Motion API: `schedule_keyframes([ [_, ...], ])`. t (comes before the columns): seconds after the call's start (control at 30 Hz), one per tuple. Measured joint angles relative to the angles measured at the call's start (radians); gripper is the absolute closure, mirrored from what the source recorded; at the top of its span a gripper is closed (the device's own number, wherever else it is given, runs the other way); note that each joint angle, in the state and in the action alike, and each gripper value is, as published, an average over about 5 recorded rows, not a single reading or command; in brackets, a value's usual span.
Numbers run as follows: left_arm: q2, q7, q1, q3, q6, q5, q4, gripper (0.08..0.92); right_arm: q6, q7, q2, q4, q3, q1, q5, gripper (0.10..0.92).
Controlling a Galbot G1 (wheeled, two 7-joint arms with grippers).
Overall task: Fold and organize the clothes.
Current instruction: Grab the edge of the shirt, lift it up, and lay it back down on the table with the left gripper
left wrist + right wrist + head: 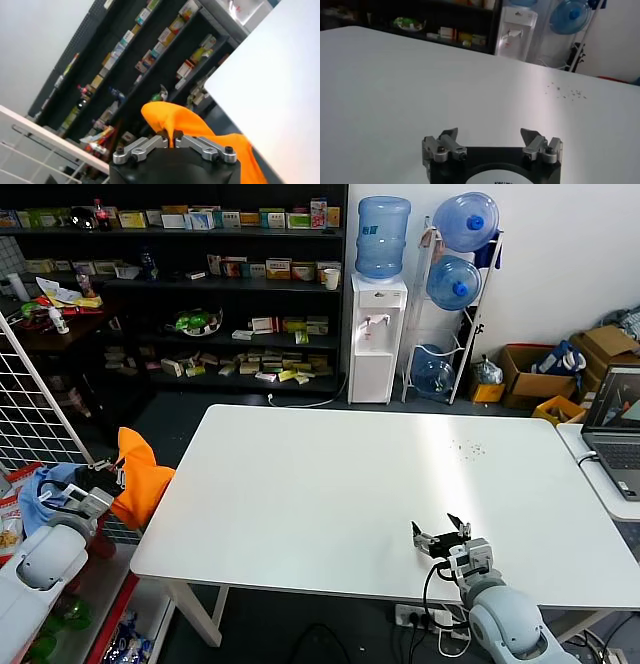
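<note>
Beside table (pixel 300 484), left tool (pixel 172 136) pinching orange T-shirt (pixel 190 125), head-view hidden

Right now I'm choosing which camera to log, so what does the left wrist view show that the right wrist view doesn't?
Only the left wrist view: the left gripper shut on the bright orange cotton T-shirt, beside the table edge, with dark stocked shelves behind. Only the right wrist view: the open right gripper above bare tabletop, a white water dispenser, small dark specks. Both share the white table.
</note>
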Motion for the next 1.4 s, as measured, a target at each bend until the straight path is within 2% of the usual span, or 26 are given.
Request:
schedule_keyframes([
  [0.37, -0.11, -0.084, 0.026, 0.062, 0.088, -0.2, -0.15, 0.87, -0.001, 0.001, -0.001, 0.005, 0.024, -0.024, -0.006, 0.203],
  [0.67, -0.248, -0.158, 0.014, 0.141, 0.107, -0.29, -0.212, 0.87, -0.001, 0.003, -0.012, 0.013, 0.043, -0.04, -0.009, 0.203],
  [0.93, -0.42, -0.215, -0.014, 0.231, 0.092, -0.317, -0.177, 0.87, 0.012, 0.0, -0.03, 0.025, 0.075, -0.067, -0.009, 0.203],
  [1.4, -0.782, -0.281, -0.07, 0.389, -0.015, -0.335, -0.022, 0.87, 0.046, -0.01, -0.073, 0.038, 0.163, -0.134, 0.002, 0.203],
])
